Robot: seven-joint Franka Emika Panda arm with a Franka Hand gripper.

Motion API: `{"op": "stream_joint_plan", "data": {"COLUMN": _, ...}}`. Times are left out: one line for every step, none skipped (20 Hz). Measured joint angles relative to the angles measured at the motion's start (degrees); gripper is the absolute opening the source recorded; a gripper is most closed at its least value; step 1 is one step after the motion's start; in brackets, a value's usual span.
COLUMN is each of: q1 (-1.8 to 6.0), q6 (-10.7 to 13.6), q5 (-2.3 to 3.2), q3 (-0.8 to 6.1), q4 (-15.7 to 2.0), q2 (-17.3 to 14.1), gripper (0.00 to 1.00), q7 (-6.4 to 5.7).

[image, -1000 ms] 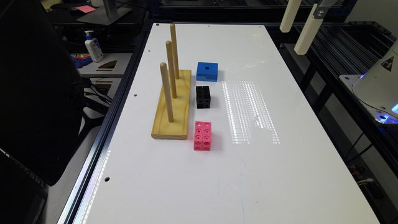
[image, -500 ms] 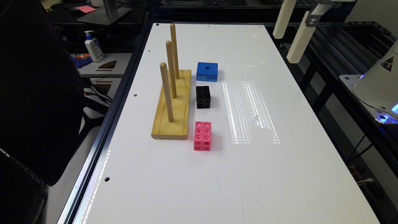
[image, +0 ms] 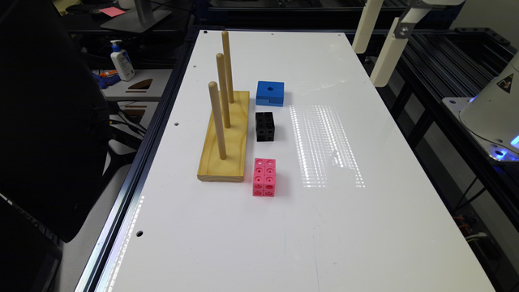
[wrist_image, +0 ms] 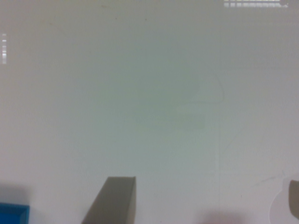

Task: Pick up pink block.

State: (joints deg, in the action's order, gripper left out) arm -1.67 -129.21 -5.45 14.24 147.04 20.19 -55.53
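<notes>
Your hand (image: 375,50) has slid a bit toward the exterior view's left since before, and it hangs high over the white surface (image: 365,227). It is open wide. Your pink block (image: 264,177) lies well apart from it, just beside the wooden peg board (image: 227,138). A black block (image: 265,126) sits behind the pink one.

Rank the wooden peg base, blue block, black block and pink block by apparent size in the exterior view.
1. Wooden peg base, clearly largest.
2. Pink block and blue block look about alike; the pink one is nearer the camera, so their order is unsure.
3. Black block, smallest.
</notes>
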Motion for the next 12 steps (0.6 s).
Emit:
{"op": "stream_joint_plan", "data": {"q1": 0.01, "q6": -0.01, "q5": 0.00, "q3": 0.17, "q4": -0.42, "q2": -0.45, "gripper": 1.00, "q7": -0.19}}
{"op": "stream_joint_plan", "data": {"q1": 0.01, "q6": -0.03, "q5": 0.00, "q3": 0.31, "q4": -0.88, "q2": -0.93, "gripper": 1.00, "q7": -0.39}}
{"op": "stream_joint_plan", "data": {"q1": 0.01, "q6": -0.04, "q5": 0.00, "q3": 0.45, "q4": -1.35, "q2": -1.43, "gripper": 1.00, "q7": -0.57}}
{"op": "stream_joint_plan", "data": {"q1": 0.01, "q6": -0.06, "q5": 0.00, "q3": 0.57, "q4": -1.92, "q2": -2.06, "gripper": 1.00, "q7": -0.71}}
{"op": "stream_joint_plan", "data": {"q1": 0.01, "q6": -0.09, "q5": 0.00, "q3": 0.64, "q4": -2.45, "q2": -2.62, "gripper": 1.00, "q7": -0.81}}
{"op": "stream_joint_plan", "data": {"q1": 0.01, "q6": -0.13, "q5": 0.00, "q3": 0.71, "q4": -2.99, "q2": -3.20, "gripper": 1.00, "q7": -0.88}}
{"op": "stream_joint_plan", "data": {"q1": 0.02, "q6": -0.18, "q5": 0.00, "q3": 0.77, "q4": -3.66, "q2": -3.90, "gripper": 1.00, "q7": -0.95}}
{"op": "stream_joint_plan", "data": {"q1": 0.02, "q6": -0.19, "q5": 0.00, "q3": 0.82, "q4": -4.24, "q2": -4.51, "gripper": 1.00, "q7": -1.01}}
{"op": "stream_joint_plan", "data": {"q1": 0.04, "q6": -0.31, "q5": 0.00, "q3": 0.87, "q4": -4.90, "q2": -5.26, "gripper": 1.00, "q7": -1.06}}
{"op": "stream_joint_plan", "data": {"q1": 0.06, "q6": -0.38, "q5": 0.00, "q3": 0.92, "q4": -5.59, "q2": -5.97, "gripper": 1.00, "q7": -1.11}}
{"op": "stream_joint_plan", "data": {"q1": 0.08, "q6": -0.45, "q5": 0.00, "q3": 0.96, "q4": -6.12, "q2": -6.55, "gripper": 1.00, "q7": -1.16}}
{"op": "stream_joint_plan", "data": {"q1": 0.10, "q6": -0.48, "q5": 0.01, "q3": 0.98, "q4": -6.86, "q2": -7.35, "gripper": 1.00, "q7": -1.20}}
